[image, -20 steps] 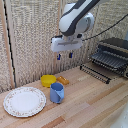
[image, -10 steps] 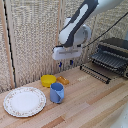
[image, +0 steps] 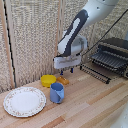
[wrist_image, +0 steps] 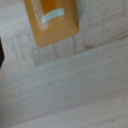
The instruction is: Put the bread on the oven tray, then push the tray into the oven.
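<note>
The bread [image: 62,79] is a small orange-brown oblong lying on the wooden table next to the yellow bowl [image: 48,80]. The clamp [image: 68,72] hangs just above it, its two dark fingers apart and holding nothing. In the wrist view the bread [wrist_image: 52,20] is close below the camera, with bare wood around it. The oven pan [image: 96,72], a dark wire tray, lies in front of the oven [image: 112,54] at the exterior view's right. The oven's front is open and shows wire racks.
A blue mug [image: 56,92] stands just in front of the bowl and bread. A round patterned plate [image: 24,101] lies at the exterior view's left. A woven screen backs the table. A dark cable runs up from the arm to the right.
The clamp has come down towards the bread, from well above the table to just over it. Nothing on the table has moved.
</note>
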{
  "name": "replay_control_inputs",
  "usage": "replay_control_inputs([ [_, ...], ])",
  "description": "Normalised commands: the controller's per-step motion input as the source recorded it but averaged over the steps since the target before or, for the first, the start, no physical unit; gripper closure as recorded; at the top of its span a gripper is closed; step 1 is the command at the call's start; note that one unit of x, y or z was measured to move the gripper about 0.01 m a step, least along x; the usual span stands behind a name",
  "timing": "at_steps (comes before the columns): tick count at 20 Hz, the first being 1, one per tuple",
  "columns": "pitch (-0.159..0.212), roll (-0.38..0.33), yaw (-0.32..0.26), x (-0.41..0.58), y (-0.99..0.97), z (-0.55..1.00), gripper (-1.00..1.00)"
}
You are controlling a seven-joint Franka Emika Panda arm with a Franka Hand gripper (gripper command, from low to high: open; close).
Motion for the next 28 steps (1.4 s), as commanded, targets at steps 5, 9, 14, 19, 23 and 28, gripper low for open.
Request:
replay_control_inputs([
  [5,0.010,-0.048,0.237,0.321,-0.12,-0.26,-1.00],
  [9,0.000,-0.070,0.242,0.334,-0.03,-0.26,-1.00],
  [14,0.020,-0.101,0.209,0.283,0.00,-0.23,-1.00],
  [19,0.074,-0.075,0.105,0.183,0.11,-0.12,1.00],
  [23,-0.002,-0.022,-0.018,-0.011,0.06,-0.04,1.00],
  [28,-0.051,-0.014,-0.103,-0.009,0.01,0.26,1.00],
])
